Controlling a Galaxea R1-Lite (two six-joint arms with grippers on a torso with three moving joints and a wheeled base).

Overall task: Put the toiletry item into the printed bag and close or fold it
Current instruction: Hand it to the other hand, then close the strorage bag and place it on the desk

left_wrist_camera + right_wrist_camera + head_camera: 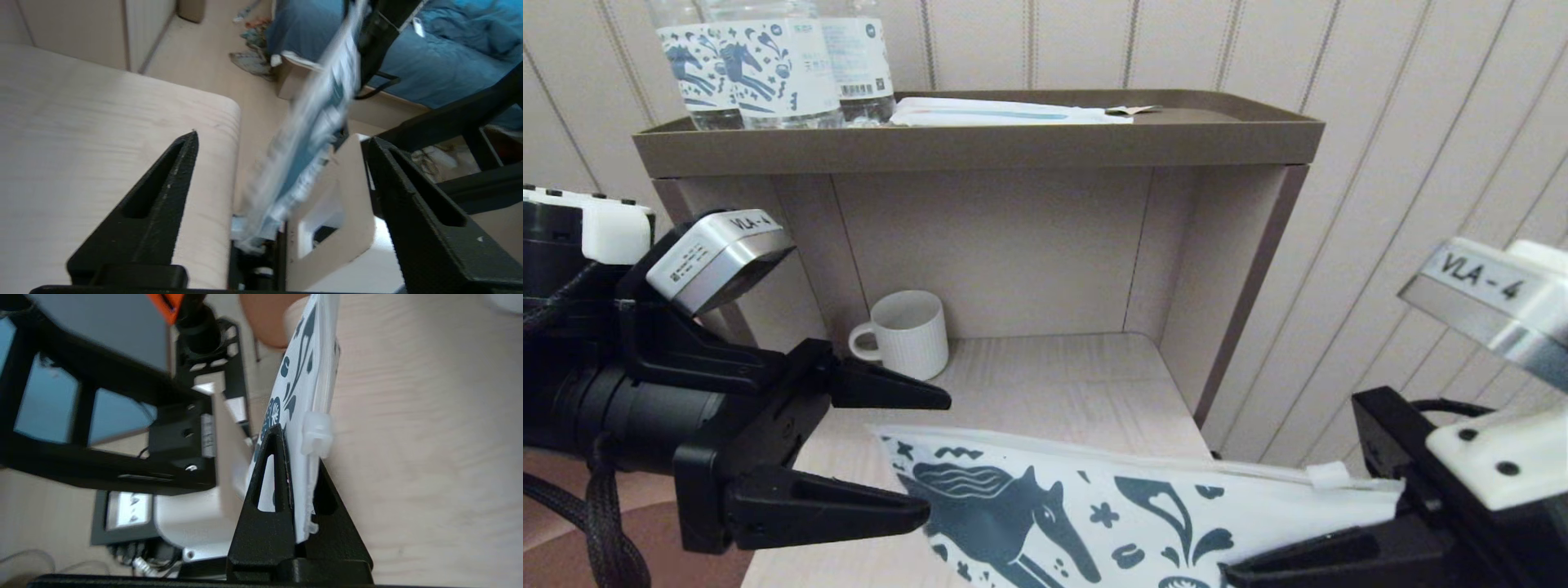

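Your right gripper (pixel 300 457) is clenched on the flat white pouch printed with a dark teal horse (pixel 1094 514), pinching its end by the white zip slider (pixel 1327 474) and holding it off the pale wooden shelf (pixel 1054 384). The pouch's long axis runs straight across toward your left gripper (pixel 927 453), which hovers with fingers spread wide, just beside the free corner; that corner sits roughly level with the gap. Left is the nearer arm for that end, so a short push along the pouch should bracket it. I can make out the thin white wrapped stick on the upper tray. A white ribbed mug (pixel 907 333) stands behind.
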